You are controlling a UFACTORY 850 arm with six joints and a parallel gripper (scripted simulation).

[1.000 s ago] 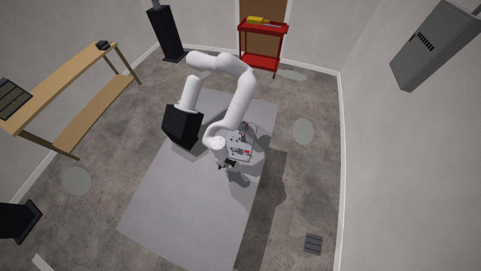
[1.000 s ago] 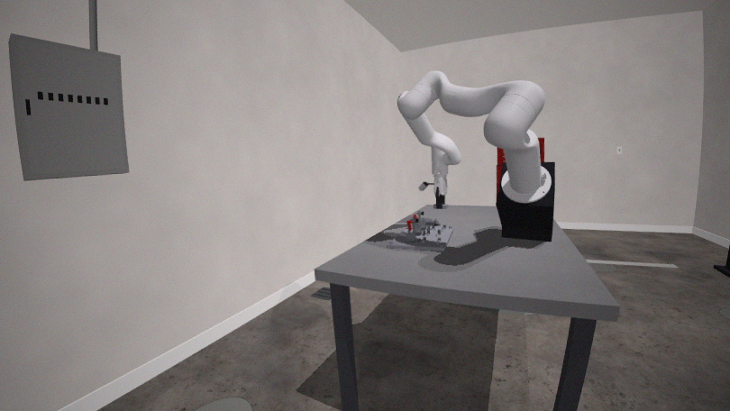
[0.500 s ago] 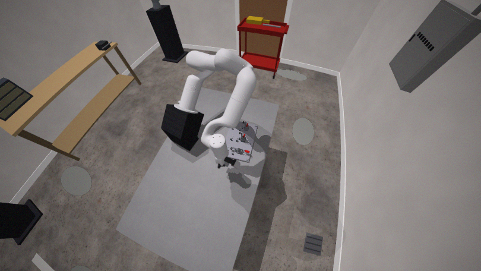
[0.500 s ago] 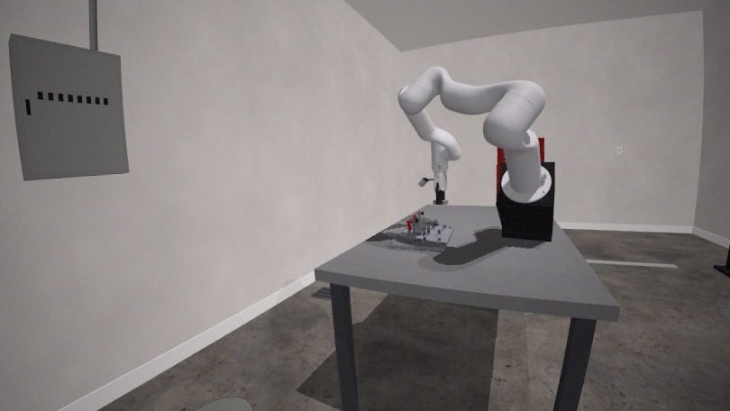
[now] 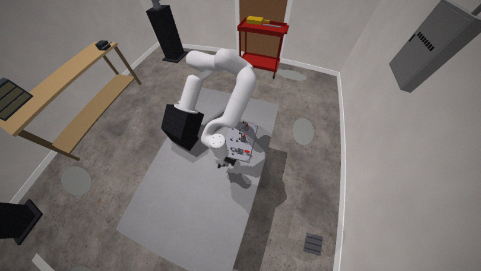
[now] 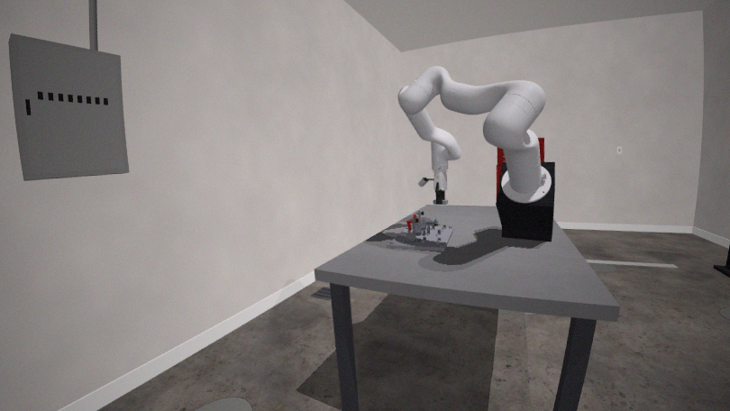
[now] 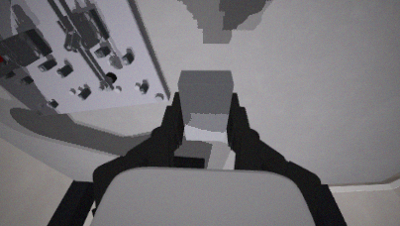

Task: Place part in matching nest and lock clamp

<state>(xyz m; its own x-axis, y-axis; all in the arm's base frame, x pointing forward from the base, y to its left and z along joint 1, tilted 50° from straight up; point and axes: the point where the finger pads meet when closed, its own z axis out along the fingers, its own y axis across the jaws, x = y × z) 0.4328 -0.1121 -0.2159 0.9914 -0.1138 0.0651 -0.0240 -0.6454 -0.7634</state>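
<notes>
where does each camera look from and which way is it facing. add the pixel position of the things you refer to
Top: high above the table [image 5: 188,201] [image 6: 460,275], looking down steeply; the whole arm [image 5: 237,97] [image 6: 475,96] shows, down to the gripper [image 5: 225,163] [image 6: 440,198] [image 7: 205,116].
Exterior: beyond one table end, above tabletop height, looking along the table; the arm shows from base to gripper.
Wrist: on the arm's end, facing out past the fingers; gripper housing and both fingers show, gripping a grey part [image 7: 205,96].
Shared: top and exterior both show the red cart [image 5: 259,62] [image 6: 541,149] and the fixture [image 5: 240,144] [image 6: 433,237] [image 7: 119,89].

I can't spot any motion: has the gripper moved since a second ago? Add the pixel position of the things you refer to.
Yes, the gripper [image 5: 221,165] [image 6: 440,197] [image 7: 205,103] rose slightly against the far edge of the table [image 5: 188,205] [image 6: 510,286] [image 7: 322,99], exterior view.
</notes>
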